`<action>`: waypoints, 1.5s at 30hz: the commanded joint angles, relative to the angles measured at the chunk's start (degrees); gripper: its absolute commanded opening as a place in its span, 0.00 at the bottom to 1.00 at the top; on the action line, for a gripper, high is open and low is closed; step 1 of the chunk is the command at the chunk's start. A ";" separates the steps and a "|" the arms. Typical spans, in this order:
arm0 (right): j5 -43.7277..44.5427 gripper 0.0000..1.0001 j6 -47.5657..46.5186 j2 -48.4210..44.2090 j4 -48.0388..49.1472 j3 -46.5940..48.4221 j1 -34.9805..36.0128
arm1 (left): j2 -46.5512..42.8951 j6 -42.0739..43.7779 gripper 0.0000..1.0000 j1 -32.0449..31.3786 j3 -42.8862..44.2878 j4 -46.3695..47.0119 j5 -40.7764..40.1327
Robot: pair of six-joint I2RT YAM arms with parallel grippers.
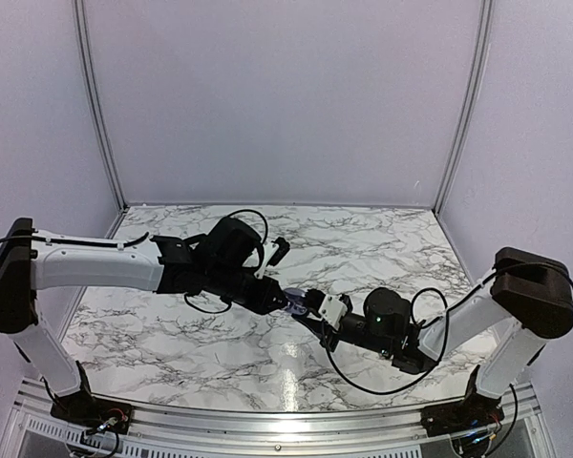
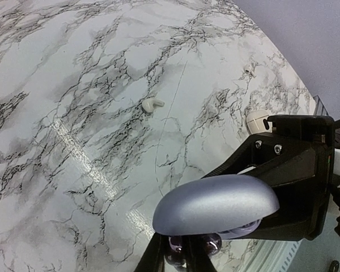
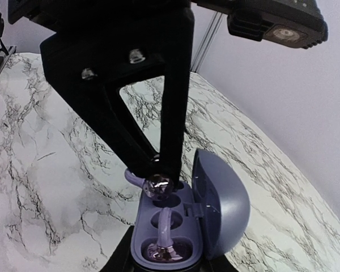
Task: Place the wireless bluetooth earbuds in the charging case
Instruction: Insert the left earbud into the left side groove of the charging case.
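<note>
Here, glossy lilac earbud (image 3: 157, 185) tight in left claw (image 3: 158, 173), matte domed case (image 3: 221, 204) tight in right claw (image 3: 167, 263).

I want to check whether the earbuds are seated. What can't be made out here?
Top view: charging case too small, crowded between left claw and right claw.
Left wrist view: sockets hidden by the lid.
Right wrist view: earbud partly covered by left claw; right claw mostly below the bottom edge.

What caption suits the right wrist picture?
The left gripper holds an earbud over the open charging case; the other earbud sits inside.
</note>
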 commanded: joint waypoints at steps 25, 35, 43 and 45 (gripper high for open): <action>0.05 0.00 3.75 2.75 14.26 -0.17 1.03 | 2.23 -2.30 0.13 -0.51 2.93 -4.32 -1.26; 2.03 0.00 4.65 3.10 14.81 0.14 1.02 | 2.58 -2.30 0.18 -0.69 3.51 -5.23 -1.23; 0.93 0.00 5.08 3.19 16.05 -0.40 1.03 | 2.41 -2.44 0.25 -0.80 3.93 -5.61 -1.61; 0.93 0.00 5.05 3.15 16.31 -0.69 1.03 | 2.34 -2.35 0.25 -0.78 4.05 -6.27 -2.21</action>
